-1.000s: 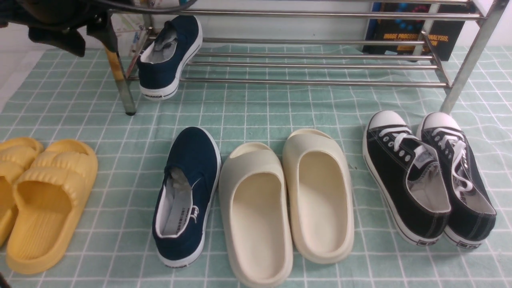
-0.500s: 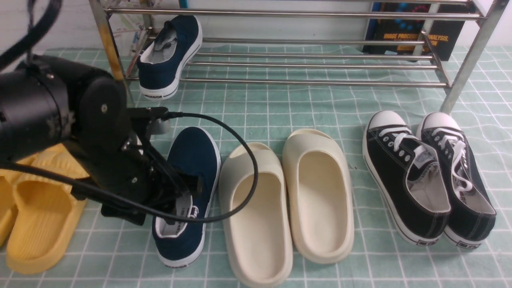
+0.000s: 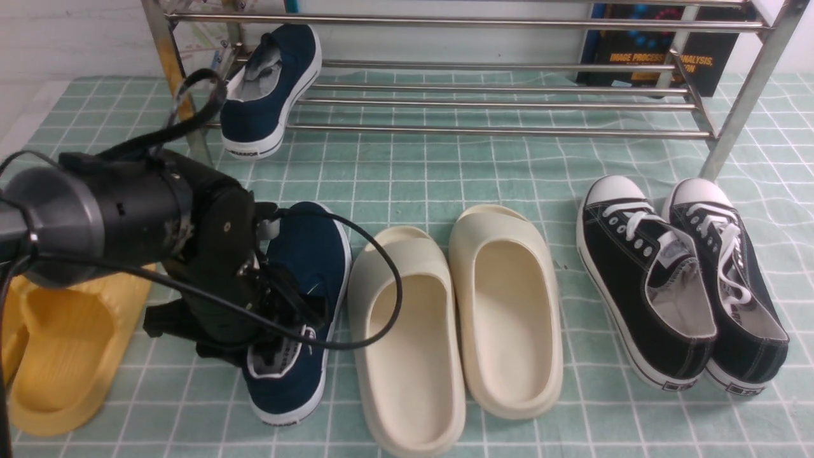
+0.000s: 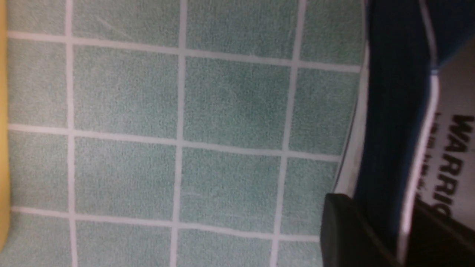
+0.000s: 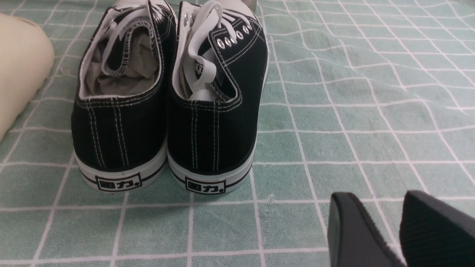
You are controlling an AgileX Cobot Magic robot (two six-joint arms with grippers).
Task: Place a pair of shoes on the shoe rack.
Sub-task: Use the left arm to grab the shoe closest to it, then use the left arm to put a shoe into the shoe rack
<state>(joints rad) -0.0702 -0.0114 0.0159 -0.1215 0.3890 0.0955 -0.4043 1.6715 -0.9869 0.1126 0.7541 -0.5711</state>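
One navy slip-on shoe [image 3: 273, 89] leans toe-up on the left end of the steel shoe rack [image 3: 496, 132], heel hanging over the lowest bar. The other navy shoe [image 3: 315, 248] lies flat on the cloth in front. My left gripper [image 3: 289, 318] is down at its opening. In the left wrist view, the left gripper [image 4: 386, 207] has one finger outside and one inside the shoe's side wall [image 4: 393, 92], closing on it. My right gripper [image 5: 386, 200] is open and empty above the cloth, behind the black sneakers' heels.
Two cream slides [image 3: 407, 337] lie right of the floor shoe. A pair of black lace-up sneakers [image 3: 642, 273] stands further right, also in the right wrist view [image 5: 167, 104]. Yellow slides [image 3: 57, 343] are at the left. A book [image 3: 655, 57] stands behind the rack.
My left arm came down from the upper left onto the navy shoe on the cloth and settled lower into its opening. Both shoes have stayed where they were.
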